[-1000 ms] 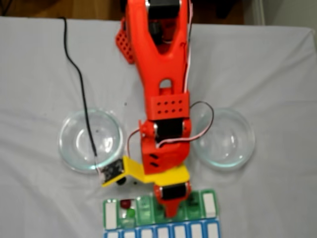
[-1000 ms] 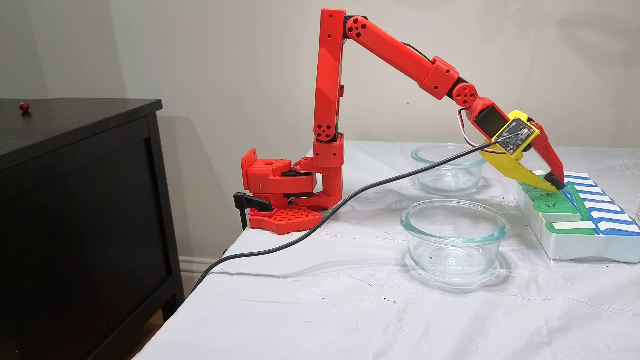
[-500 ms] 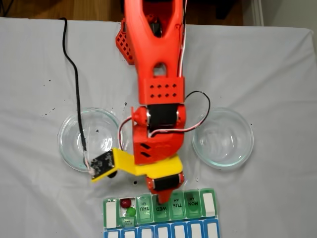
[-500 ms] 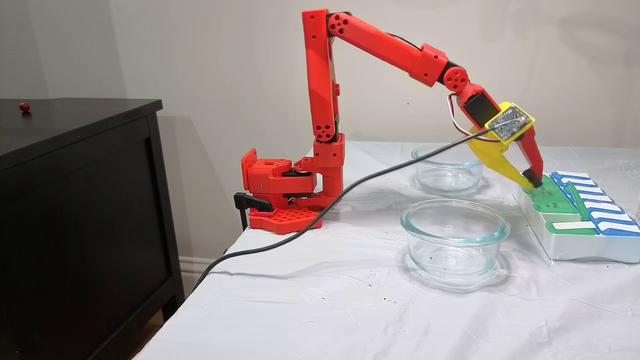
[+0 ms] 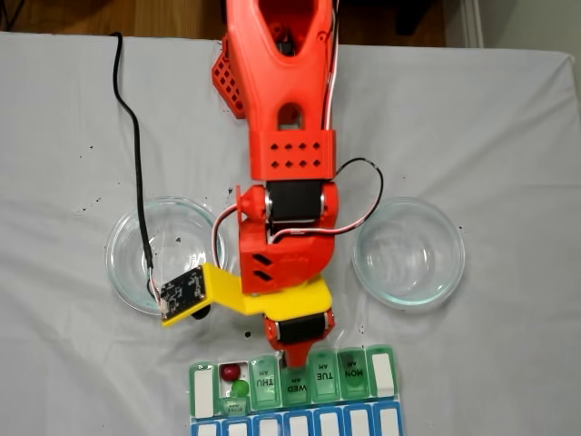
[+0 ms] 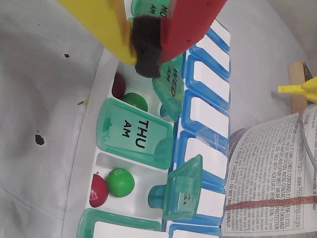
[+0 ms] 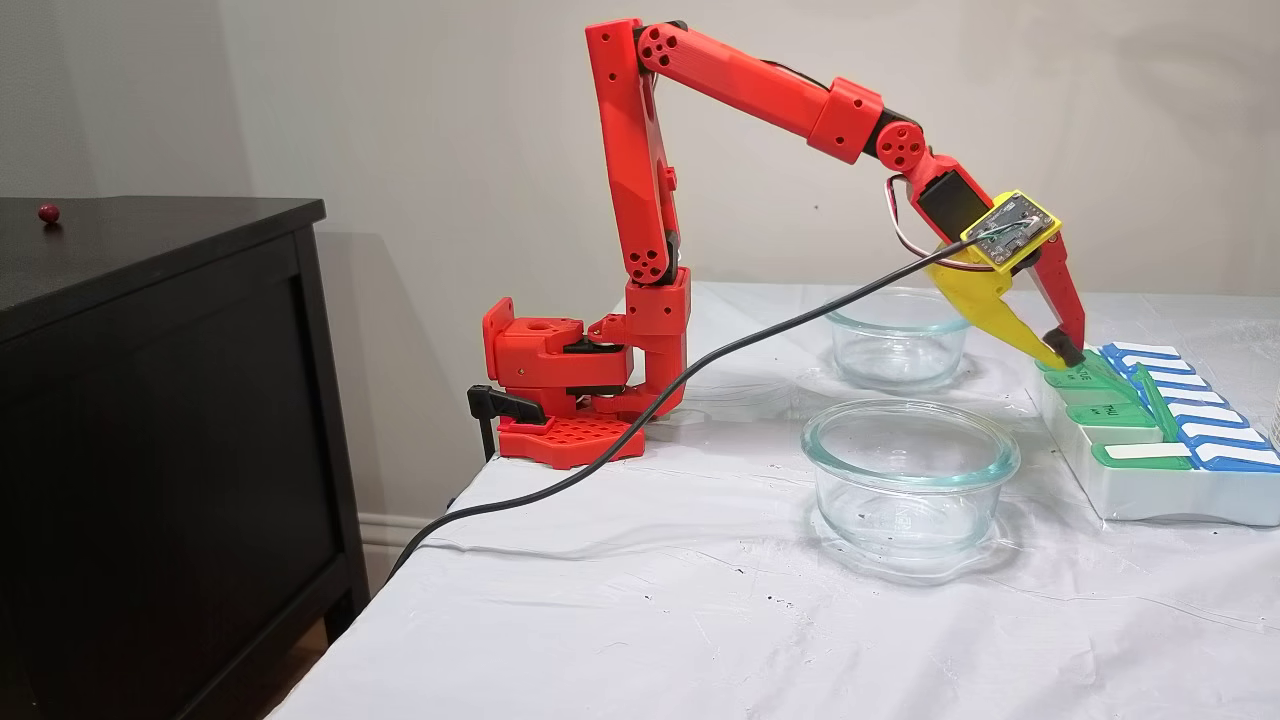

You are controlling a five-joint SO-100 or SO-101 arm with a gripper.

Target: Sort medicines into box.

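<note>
**Pills small, glossy, apt to roll**

Pincer [image 6: 144, 52] hangs clenched and empty over the box [image 6: 81, 163] on the desk [image 7: 640, 600]. Green pill [image 6: 120, 182] and red pill [image 6: 98, 191] share one open compartment; both look light, hard and slippery, best pinched across the middle.
</note>
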